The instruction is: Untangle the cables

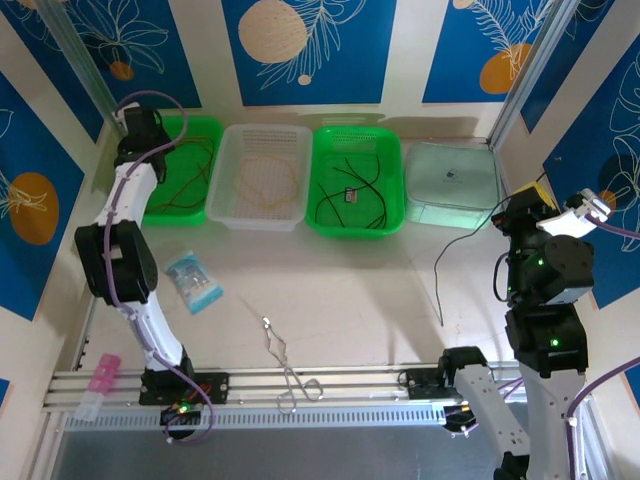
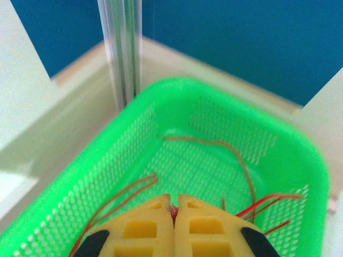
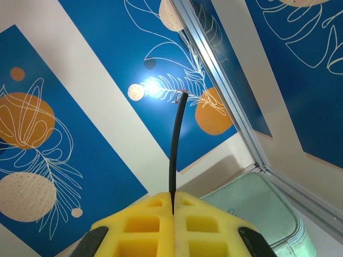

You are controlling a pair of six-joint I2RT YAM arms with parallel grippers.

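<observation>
**Handling.** The cables are very thin, light and limp. Judge them to have no stiffness over a long run and to snag easily on mesh. The insulation looks smooth, so a pinch may slip. Take hold near an end or on a free, uncrossed run, and draw slowly.

**Location.**
- Red cables (image 2: 120, 197) and brown ones lie in loose curves in the left basket (image 2: 225, 88).
- A yellow-orange cable (image 1: 265, 175) lies in the white basket (image 1: 265, 130).
- Black strands (image 1: 350, 185) lie in the second green basket (image 1: 355, 132).
- One black cable (image 3: 176, 144) trails from the right hand (image 3: 172, 197) down onto the counter (image 1: 350, 290).

**Hands.**
- The left hand (image 2: 174, 206) hangs over the left basket, pads pressed together. A red strand shows in the seam, so it is judged pinched.
- The right hand is pressed together on the black cable. A short stub stands above the pads in a slight curve.

**Materials.** The baskets are moulded plastic with perforated walls and rounded corners. The pads are yellow and blocky, with square recesses.
</observation>
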